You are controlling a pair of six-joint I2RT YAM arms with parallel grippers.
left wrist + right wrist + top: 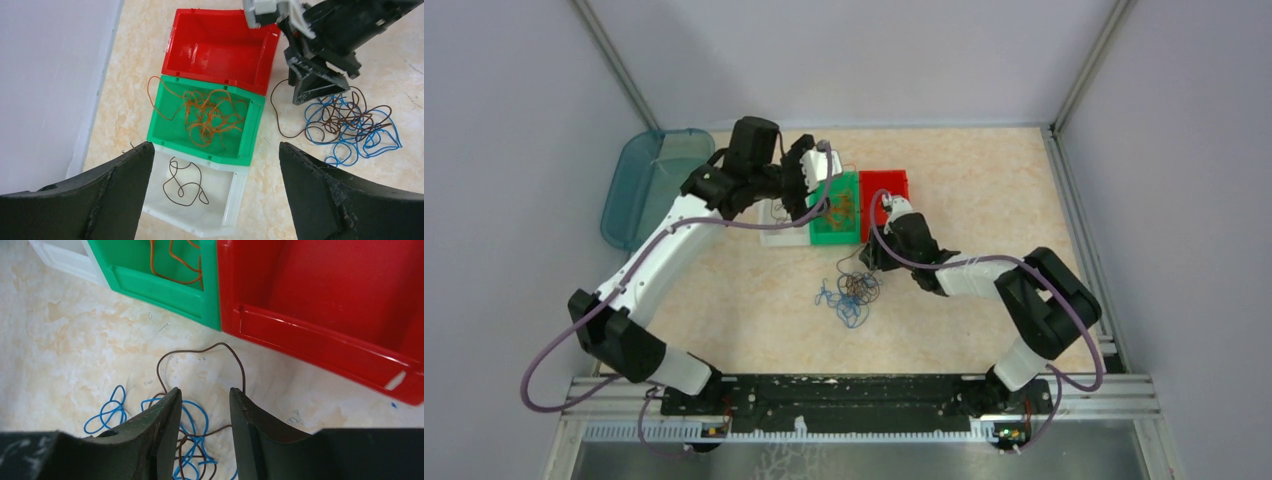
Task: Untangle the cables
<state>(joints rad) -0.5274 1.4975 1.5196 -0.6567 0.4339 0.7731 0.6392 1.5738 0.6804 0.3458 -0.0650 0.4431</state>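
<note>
A tangled clump of blue and dark brown cables [854, 292] lies on the table in front of the bins; it also shows in the left wrist view [350, 125] and the right wrist view [195, 440]. Orange cables [210, 117] fill the green bin [250, 135]. One dark brown cable [185, 182] lies in the white bin [235, 192]. My left gripper [215, 145] is wide open and empty above the white bin. My right gripper [205, 390] is partly open, low over the clump's far edge, with a brown loop [200, 352] just beyond its tips.
The red bin [220, 45] next to the green one holds nothing. The three bins stand side by side at the back middle [834, 205]. A teal plastic tub [649, 180] lies at the far left against the wall.
</note>
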